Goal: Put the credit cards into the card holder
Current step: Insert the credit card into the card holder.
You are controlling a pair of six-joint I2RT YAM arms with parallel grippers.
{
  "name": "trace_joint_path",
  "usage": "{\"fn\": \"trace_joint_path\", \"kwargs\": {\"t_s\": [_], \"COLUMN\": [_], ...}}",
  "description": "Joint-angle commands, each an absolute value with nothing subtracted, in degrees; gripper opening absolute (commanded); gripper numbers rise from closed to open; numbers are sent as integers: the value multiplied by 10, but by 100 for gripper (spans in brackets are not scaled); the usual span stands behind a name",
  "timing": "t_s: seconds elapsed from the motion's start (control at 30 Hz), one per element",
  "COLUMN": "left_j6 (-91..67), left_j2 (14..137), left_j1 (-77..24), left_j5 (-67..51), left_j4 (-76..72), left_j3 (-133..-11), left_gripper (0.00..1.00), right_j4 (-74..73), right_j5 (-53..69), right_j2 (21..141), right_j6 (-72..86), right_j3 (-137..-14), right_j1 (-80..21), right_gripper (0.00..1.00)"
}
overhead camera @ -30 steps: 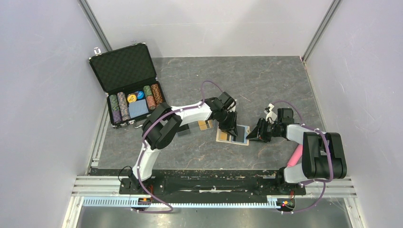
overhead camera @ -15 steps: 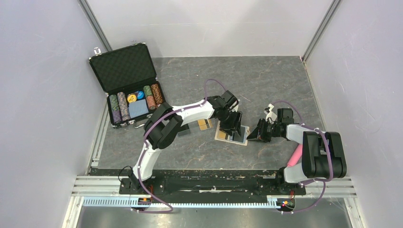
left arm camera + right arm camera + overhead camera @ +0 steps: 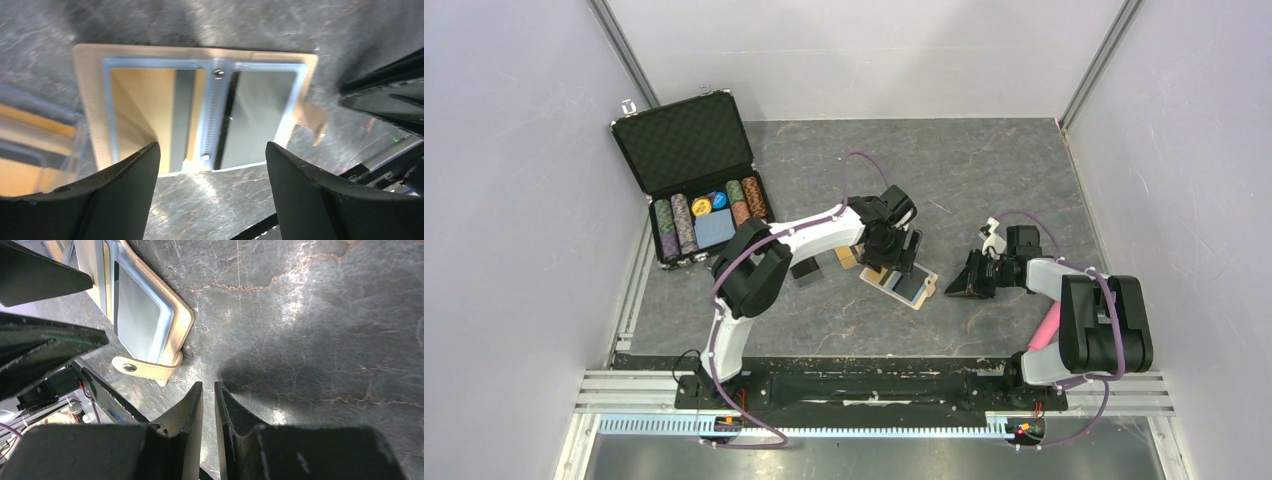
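Left arm stretched forward, left pincer [image 3: 211, 147] spread wide over the open wallet [image 3: 89, 100]; right pincer [image 3: 209, 390] narrow, empty, beside it.

The card holder [image 3: 904, 284], tan with pale blue lining, lies open and flat on the table [image 3: 1024, 170] near its centre, turned diagonally. Its snap tab [image 3: 142, 368] projects from the right edge. The gold-orange card [image 3: 848, 257] lies just to its far left.
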State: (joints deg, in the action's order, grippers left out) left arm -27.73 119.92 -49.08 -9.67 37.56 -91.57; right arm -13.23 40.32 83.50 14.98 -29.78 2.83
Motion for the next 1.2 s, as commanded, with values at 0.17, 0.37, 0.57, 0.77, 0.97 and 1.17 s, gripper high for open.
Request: {"fn": "trace_joint_path", "kwargs": {"t_s": [0.17,0.37,0.57,0.77,0.97,1.17], "left_j6": [-250,-247,-291,-327,-406,-425], "left_j2": [1124,1099,1122,1149,1119,1087], "left_j1": [-417,-382,-387,-409,-426,-439], "left_j5": [-65,-80,-170,-224,-236,-232], "left_j4": [356,338,278,247,216,199], "left_j3": [-830,-792,-786,-776,-717,-696], "left_gripper": [77,77,73,60,44,48], "right_j4": [-159,-183,-170,-176,-217,-256], "right_j5": [357,342,355,357,340,323], "right_j2": [836,832,842,841,830,831], "right_j6": [120,108,126,127,114,95], "right_j3": [-323,-347,-347,-361,-421,-475], "right_j1": [26,11,-11,-12,-12,-17], "right_gripper": [16,15,15,15,15,15]}}
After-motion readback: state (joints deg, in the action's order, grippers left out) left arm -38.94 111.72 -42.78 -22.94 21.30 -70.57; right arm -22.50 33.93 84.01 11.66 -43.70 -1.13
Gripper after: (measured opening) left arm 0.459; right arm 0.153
